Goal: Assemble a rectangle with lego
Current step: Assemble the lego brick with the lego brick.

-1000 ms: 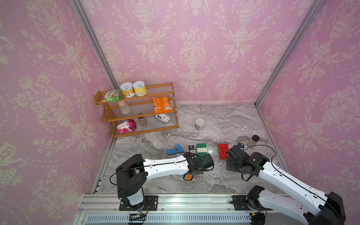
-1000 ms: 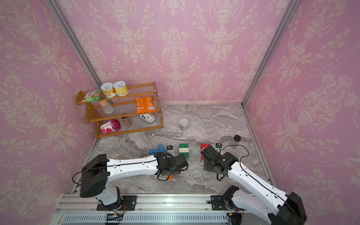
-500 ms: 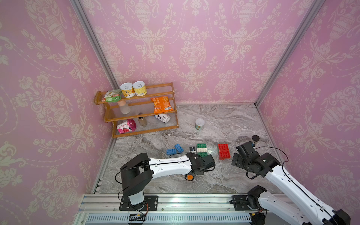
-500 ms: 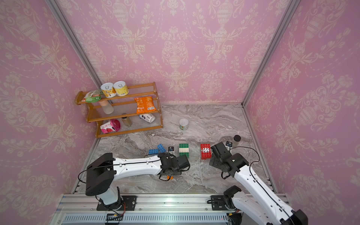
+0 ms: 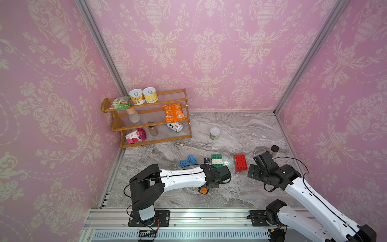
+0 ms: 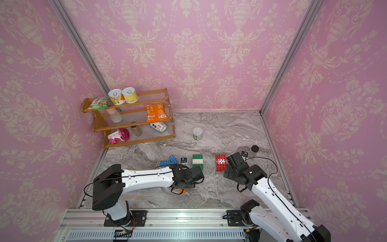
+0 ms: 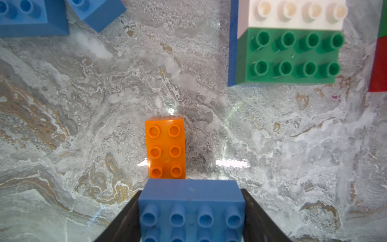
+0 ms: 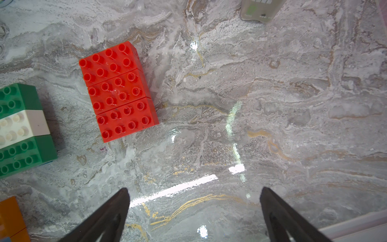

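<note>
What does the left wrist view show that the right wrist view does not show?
Only left wrist: the left claw shut on a blue brick, and two loose blue bricks. Only right wrist: the right claw, open and empty, and a pale container. Both: the green and white stack, the red bricks, the orange brick and the marble table.

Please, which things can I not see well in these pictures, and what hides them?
- Left wrist view: the picture's edge cuts off the blue brick in the left pincer; length unknown.
- Same view: that brick hides one end of the orange brick; in both top views the left arm covers most of it.
- Top views: labels on the shelf tins are too small.
</note>
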Controlling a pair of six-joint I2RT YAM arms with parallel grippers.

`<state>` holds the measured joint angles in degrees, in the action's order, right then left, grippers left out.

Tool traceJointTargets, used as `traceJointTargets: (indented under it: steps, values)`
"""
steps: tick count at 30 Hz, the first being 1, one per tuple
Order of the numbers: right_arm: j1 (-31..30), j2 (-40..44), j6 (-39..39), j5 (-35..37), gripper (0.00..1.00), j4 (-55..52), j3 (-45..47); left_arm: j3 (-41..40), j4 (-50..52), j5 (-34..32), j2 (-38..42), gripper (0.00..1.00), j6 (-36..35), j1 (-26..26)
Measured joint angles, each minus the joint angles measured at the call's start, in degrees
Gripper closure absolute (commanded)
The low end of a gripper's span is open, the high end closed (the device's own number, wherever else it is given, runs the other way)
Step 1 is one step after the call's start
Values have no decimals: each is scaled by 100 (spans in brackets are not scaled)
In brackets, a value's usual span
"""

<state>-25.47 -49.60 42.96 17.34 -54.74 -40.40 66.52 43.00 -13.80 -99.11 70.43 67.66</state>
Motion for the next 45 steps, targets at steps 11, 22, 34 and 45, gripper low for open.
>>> traceJointTargets:
  steps: [11,22,34,45]
  values:
    - [0,-2,-83,0,0,0,0,-2,2,2,-7,100,2,-76]
    - [0,-9,-98,0,0,0,0,0,66,133,-168,100,2,-122]
    - [0,-9,-98,-4,0,2,0,151,153,153,-293,100,-2,-155]
    - [0,-9,-101,-74,0,2,0,225,170,170,-345,100,-2,-195]
